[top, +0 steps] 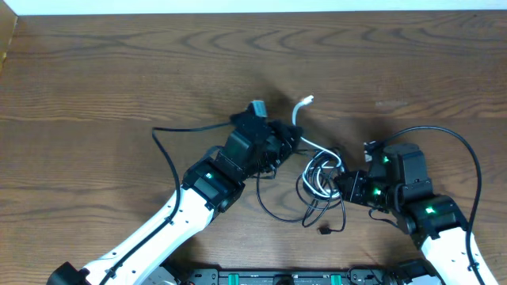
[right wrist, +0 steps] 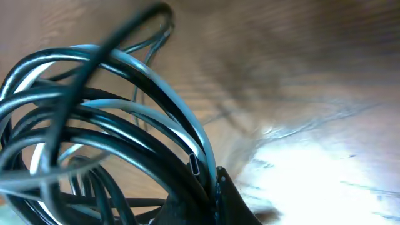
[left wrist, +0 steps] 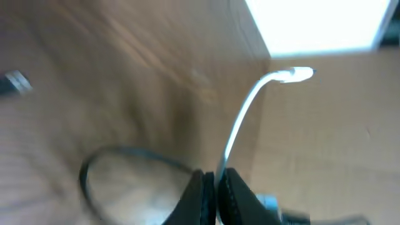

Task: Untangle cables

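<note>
Left fingers (left wrist: 197,200), right fingers (right wrist: 232,203): both clamped on cables (right wrist: 125,125).

Brown wood-grain tabletop (top: 95,71) fills the view; a pale white strip (top: 253,6) borders its far edge.
</note>
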